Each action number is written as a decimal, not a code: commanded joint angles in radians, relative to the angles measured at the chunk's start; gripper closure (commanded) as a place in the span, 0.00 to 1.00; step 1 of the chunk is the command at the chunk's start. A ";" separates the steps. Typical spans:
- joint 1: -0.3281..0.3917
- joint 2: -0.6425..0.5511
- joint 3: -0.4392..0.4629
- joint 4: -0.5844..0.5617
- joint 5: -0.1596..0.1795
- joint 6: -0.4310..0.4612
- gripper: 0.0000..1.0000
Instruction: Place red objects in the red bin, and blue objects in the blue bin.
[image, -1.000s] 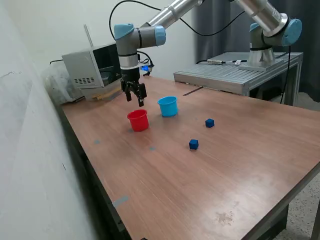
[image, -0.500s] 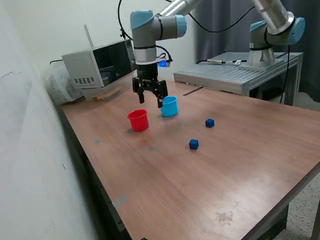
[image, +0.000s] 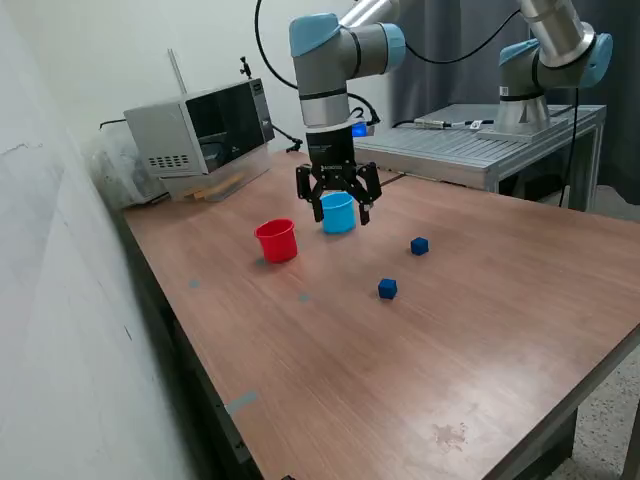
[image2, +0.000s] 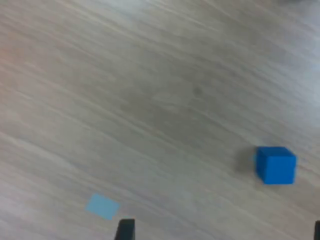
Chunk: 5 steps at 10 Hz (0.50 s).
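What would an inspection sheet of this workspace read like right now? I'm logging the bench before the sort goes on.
Surface: wooden table, a small pale blue patch on it.
Job's things: red cup and light blue cup upright; two blue cubes loose on the table; no red cubes seen.
Clutter: plastic bag beside the microwave-like box.
Grippers: gripper open, empty, in front of the light blue cup.
Cables: black cable looping along the arm.
Surroundings: microwave-like box, metal bench.
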 joint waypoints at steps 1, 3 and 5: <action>0.018 0.025 0.022 -0.006 0.023 0.001 0.00; 0.061 0.065 0.022 -0.034 0.040 0.010 0.00; 0.084 0.096 0.022 -0.057 0.041 0.051 0.00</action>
